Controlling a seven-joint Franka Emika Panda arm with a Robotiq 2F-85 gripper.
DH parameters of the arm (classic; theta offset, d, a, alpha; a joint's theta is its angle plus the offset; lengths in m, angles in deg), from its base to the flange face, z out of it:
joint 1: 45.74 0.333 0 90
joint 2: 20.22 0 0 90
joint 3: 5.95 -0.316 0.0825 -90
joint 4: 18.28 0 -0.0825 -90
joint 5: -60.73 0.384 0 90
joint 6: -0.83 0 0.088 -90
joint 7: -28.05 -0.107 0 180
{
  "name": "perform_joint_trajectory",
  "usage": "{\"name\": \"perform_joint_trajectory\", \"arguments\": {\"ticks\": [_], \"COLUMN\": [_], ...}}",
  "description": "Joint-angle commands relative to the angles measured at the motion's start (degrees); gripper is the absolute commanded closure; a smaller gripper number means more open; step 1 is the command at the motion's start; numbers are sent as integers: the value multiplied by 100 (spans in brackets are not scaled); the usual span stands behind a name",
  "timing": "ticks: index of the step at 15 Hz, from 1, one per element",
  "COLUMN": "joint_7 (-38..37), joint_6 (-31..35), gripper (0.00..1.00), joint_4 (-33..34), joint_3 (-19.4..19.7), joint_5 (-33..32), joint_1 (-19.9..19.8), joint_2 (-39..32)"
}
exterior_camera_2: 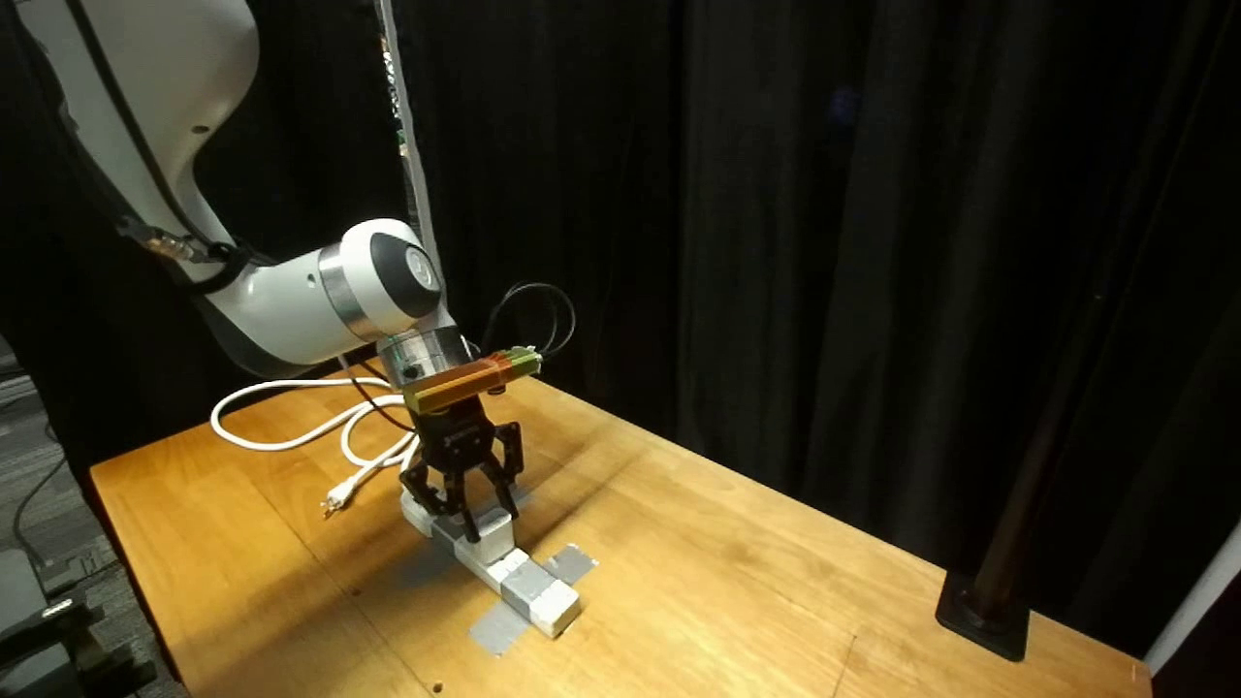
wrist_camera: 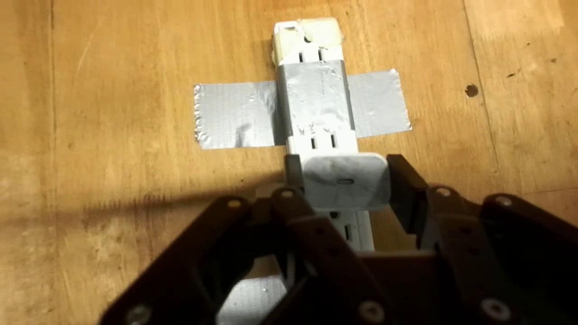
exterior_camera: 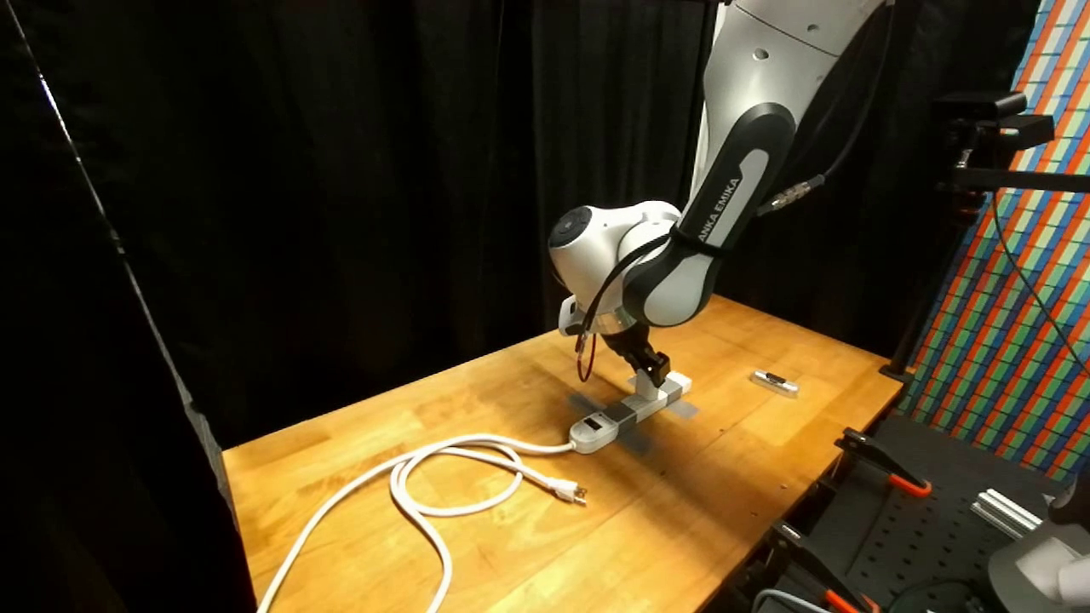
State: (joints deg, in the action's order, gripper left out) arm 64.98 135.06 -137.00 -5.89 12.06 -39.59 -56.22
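While gripper [wrist_camera: 345, 178] clasps white charger block [wrist_camera: 345, 196] by both sides, block stands on power strip [wrist_camera: 323, 143] taped to wooden tabletop [wrist_camera: 113, 113]. Placement over strip: done, by appearance. Depth of seating: hidden, cannot tell. Release: not yet made.

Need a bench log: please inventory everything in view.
power strip: one, white, on table
block: one, whitish, over strip
tape: two, grey, across strip
cord: one, white, looped on table
table: one, brown, beneath strip
small object: one, silvery, on table
clamps: two, black and orange, table edge
post: one, black, table corner
curtains: count unclear, black, behind table
panel: one, multicoloured, beside curtains
perforated board: one, dark, beside table
arm: one, mostly white, above table
gripper: one, black, closed on block
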Motion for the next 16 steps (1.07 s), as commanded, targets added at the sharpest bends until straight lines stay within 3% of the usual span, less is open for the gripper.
{"name": "perform_joint_trajectory", "arguments": {"ticks": [1, 7, 14, 15, 16], "joint_7": [-195, 443, 123, 51, -30], "joint_6": [-72, -443, -132, -91, -31], "gripper": [78, 78, 78, 28, 27], "joint_4": [560, 933, 774, 687, 625], "joint_3": [-104, -333, -247, -224, -201], "joint_5": [-70, 242, 28, -63, -154], "joint_1": [-164, -446, -390, -359, -345], "joint_2": [-711, -956, -916, -855, -819]}}
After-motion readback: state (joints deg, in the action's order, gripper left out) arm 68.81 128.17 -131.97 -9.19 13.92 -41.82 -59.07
